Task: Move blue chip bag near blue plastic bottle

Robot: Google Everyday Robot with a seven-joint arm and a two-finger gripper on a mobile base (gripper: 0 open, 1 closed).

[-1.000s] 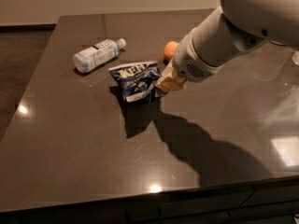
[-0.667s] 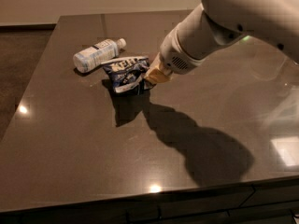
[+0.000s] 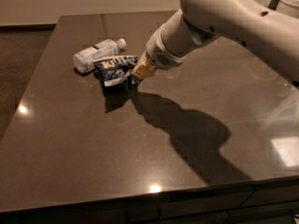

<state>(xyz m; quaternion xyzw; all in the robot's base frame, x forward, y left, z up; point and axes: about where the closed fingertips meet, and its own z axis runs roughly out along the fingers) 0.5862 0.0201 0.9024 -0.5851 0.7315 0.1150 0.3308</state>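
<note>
The blue chip bag [image 3: 113,69] is dark navy foil with white lettering. It is right next to the blue plastic bottle [image 3: 96,54]. The bottle lies on its side with its white cap pointing right, at the bag's upper left, almost touching it. My gripper [image 3: 135,75] is opening at the bag's right end. The white arm reaches in from the upper right and hides what lies behind it.
The arm casts a large shadow [image 3: 187,134] across the table's middle. The table's front edge [image 3: 154,197] runs along the bottom, the left edge beside the dark floor [image 3: 18,69].
My gripper has carried the chip bag to the left, up against the bottle. The orange seen behind the arm earlier is now hidden.
</note>
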